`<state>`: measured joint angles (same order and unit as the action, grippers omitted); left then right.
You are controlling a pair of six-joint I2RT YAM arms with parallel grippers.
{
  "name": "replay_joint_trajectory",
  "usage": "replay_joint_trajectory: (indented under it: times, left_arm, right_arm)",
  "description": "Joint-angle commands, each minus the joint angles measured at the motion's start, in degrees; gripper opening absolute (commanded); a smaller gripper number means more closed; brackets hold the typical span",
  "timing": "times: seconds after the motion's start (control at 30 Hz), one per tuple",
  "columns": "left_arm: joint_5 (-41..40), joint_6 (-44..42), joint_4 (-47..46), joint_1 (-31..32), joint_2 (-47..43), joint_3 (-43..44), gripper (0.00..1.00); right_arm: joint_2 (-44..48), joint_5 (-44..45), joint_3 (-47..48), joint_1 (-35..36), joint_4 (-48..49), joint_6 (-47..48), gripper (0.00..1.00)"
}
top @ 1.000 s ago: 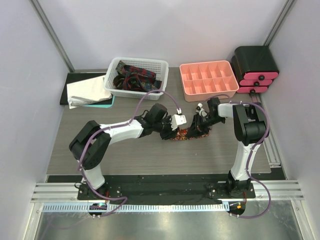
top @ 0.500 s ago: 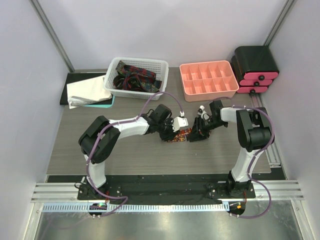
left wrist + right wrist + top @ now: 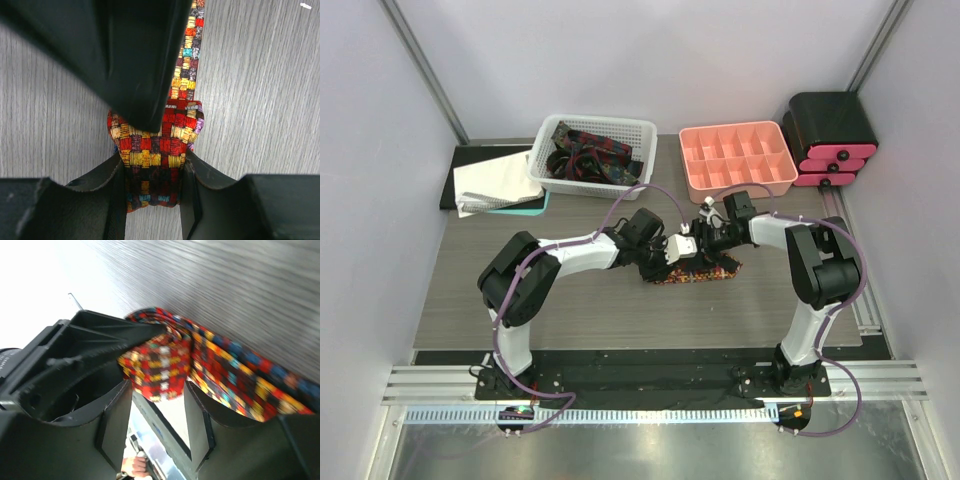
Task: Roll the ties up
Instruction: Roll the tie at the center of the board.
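Seen from above, the left gripper (image 3: 665,262) and the right gripper (image 3: 705,243) are meeting nose to nose over the grey table (image 3: 570,300). A red patterned tie (image 3: 712,272) is lying beneath them as a short strip. More ties (image 3: 588,152) are sitting tangled in a white basket (image 3: 620,130) at the back, next to a pink tray (image 3: 737,160).

In the left wrist view, the left gripper (image 3: 152,161) is pinching the rolled end of the red patterned tie (image 3: 155,142) from both sides (the loose tail is running away across the wood grain). The right gripper (image 3: 135,55) is looming dark just above the roll.

In the right wrist view, the right gripper (image 3: 157,390) is standing with its jaws parted and gripping nothing. The rolled end is sitting just at its fingertips, against the left gripper (image 3: 75,350).
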<state>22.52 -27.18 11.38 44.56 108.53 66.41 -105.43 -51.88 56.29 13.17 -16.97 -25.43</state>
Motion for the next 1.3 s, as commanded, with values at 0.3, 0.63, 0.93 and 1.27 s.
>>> replay_joint_trajectory:
  times: [0.3, 0.63, 0.93, 1.27]
  left_arm:
    - [-0.9, -2.2, 6.6, -0.6, 1.9, -1.2, 0.22]
    - [10.2, -0.1, 2.3, -5.3, -5.5, -2.4, 0.63]
    - [18.1, 3.2, -4.4, -6.4, -6.5, -2.6, 0.93]
    - [16.3, 9.4, -15.5, -4.1, -1.4, -3.1, 0.92]
  right_arm:
    - [-2.9, 1.6, 0.1, 2.5, 6.4, -1.5, 0.04]
    - [-6.7, 5.1, -0.7, -0.7, 5.4, 0.9, 0.01]
    - [-9.0, 7.9, -0.4, -2.3, 4.4, 2.5, 0.01]
    - [-9.2, 11.7, -1.6, -2.4, 2.9, 4.6, 0.01]
